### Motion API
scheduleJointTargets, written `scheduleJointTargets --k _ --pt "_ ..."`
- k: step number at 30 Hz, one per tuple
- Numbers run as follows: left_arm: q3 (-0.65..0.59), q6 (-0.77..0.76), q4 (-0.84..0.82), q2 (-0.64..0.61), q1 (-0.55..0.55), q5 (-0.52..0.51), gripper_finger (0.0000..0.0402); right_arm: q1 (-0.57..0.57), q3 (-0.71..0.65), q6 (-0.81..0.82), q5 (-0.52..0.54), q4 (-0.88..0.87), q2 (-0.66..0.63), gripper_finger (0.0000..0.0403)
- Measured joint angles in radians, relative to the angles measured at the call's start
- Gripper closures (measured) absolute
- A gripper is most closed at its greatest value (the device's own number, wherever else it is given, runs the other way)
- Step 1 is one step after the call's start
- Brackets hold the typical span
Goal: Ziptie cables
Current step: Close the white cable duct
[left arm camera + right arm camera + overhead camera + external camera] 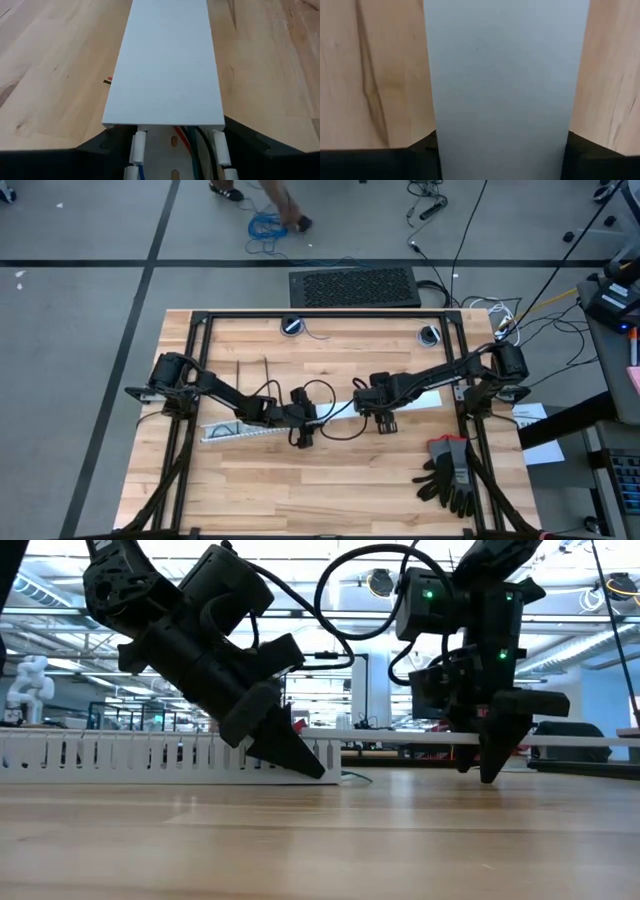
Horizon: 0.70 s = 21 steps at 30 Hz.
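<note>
**The left gripper straddles the white cable duct, the right one its cover**

While the two arms reach in from opposite sides of the wooden table [330,490], the left gripper sits low over the white slotted duct [240,430] that lies slantwise across the table's middle, and the right one over the cover that juts past the duct's end. The left gripper [303,425] is at the point where the duct's flat white cover [167,65] ends, its fingers [100,150] spread wide enough to pass on either side of the duct. In the left wrist view, the cables [192,145] show as red, blue, green and dark wires lying inside the open channel and running in under the cover's edge. The right gripper [385,415] stands farther along the cover, beyond the duct's end, its fingertips close to the tabletop in the low view, its fingers [600,155] likewise set apart on both sides of the cover; whether they press on it cannot be told. Two zipties [252,378] lie side by side on the bare wood behind the left arm, well apart from either gripper. A pair of grey and black gloves [450,472] rests near the right front corner.
</note>
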Motion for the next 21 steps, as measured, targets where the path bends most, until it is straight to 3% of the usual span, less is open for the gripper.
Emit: scheduleJointTargets --k 9,21 --pt "0.000 -0.030 -0.016 0.000 0.002 -0.005 0.0134 0.016 0.000 0.001 0.001 0.017 0.000 0.0203" --pt "-0.002 -0.034 -0.011 0.001 0.001 -0.004 0.0130 0.015 -0.001 -0.039 -0.001 0.042 0.013 0.0203"
